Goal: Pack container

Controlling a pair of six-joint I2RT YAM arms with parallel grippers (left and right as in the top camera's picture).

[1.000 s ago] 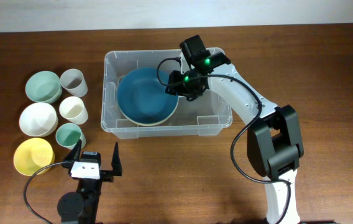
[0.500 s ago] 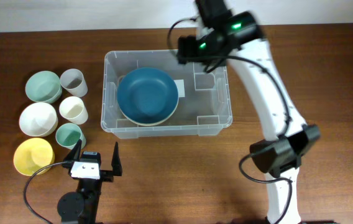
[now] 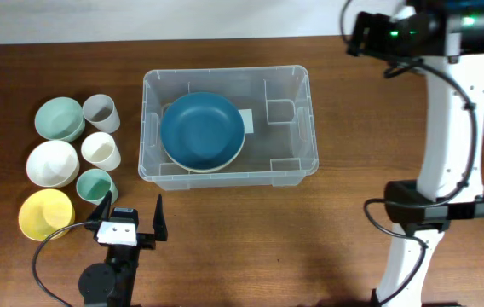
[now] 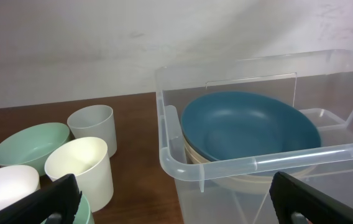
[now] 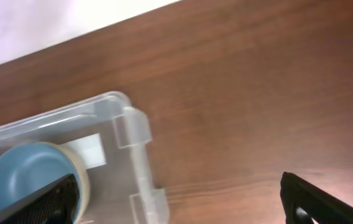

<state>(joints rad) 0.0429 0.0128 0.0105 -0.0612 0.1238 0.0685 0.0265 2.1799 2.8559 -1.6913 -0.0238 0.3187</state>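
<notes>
The clear plastic container [image 3: 297, 164] stands mid-table. Inside its left half lies a blue bowl [image 3: 202, 130], nested on a cream bowl. My right gripper [image 3: 358, 32] hangs open and empty, high above the table's far right, well clear of the container. In the right wrist view the container's corner [image 5: 130, 124] and the blue bowl [image 5: 27, 177] lie lower left, with bare wood between the fingers [image 5: 322, 202]. My left gripper [image 3: 131, 220] rests open near the front edge. It faces the container's rim [image 4: 257, 163] and the blue bowl [image 4: 251, 127].
Left of the container stand a green bowl [image 3: 60, 118], a grey cup [image 3: 100, 112], a cream cup [image 3: 100, 151], a white bowl [image 3: 52, 163], a green cup [image 3: 95, 185] and a yellow bowl [image 3: 45, 214]. The right arm's base [image 3: 429, 211] stands at the right.
My right gripper opened, rose out of the container and swung back and to the right. The blue bowl stayed in the container. The left arm has not moved.
</notes>
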